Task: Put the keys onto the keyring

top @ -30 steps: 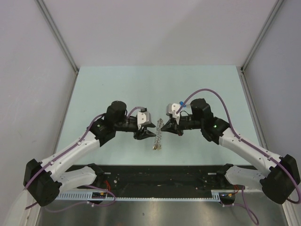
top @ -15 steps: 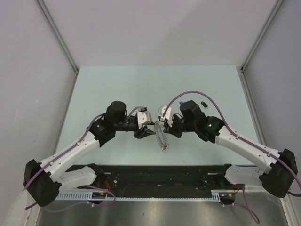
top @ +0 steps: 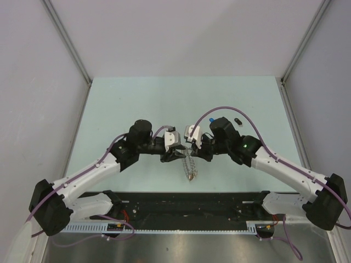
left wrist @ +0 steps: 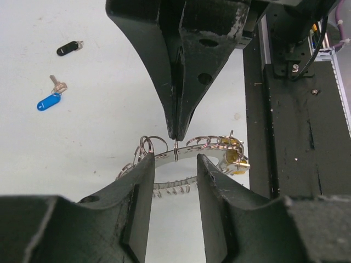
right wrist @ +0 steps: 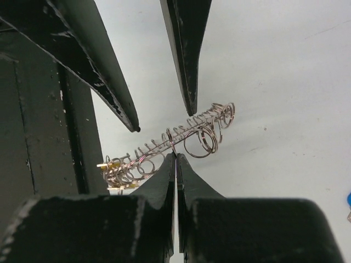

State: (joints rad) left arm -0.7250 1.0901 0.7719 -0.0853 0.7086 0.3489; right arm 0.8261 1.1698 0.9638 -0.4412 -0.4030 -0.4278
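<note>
Now, over the counter [top: 109, 109], the left tool [left wrist: 173, 164] stands spread, its tips just short of the keyring [left wrist: 192, 155], whose long axis runs across them. The right tool [left wrist: 175, 137], pressed together, pinches one loop. Both arms have closed in since a second ago. The blue key [left wrist: 49, 102] and black key [left wrist: 68, 48] lie well apart.

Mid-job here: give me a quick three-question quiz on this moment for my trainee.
1. True or false: the right gripper is shut on a loop of the keyring.
2. Which keys lie on the table apart from the keyring? A) the blue key and the black key B) the black key only C) none
3. Fill in: the left gripper has its jaws ____, both fingertips just short of the keyring.
Key: 1 true; 2 A; 3 open.
</note>
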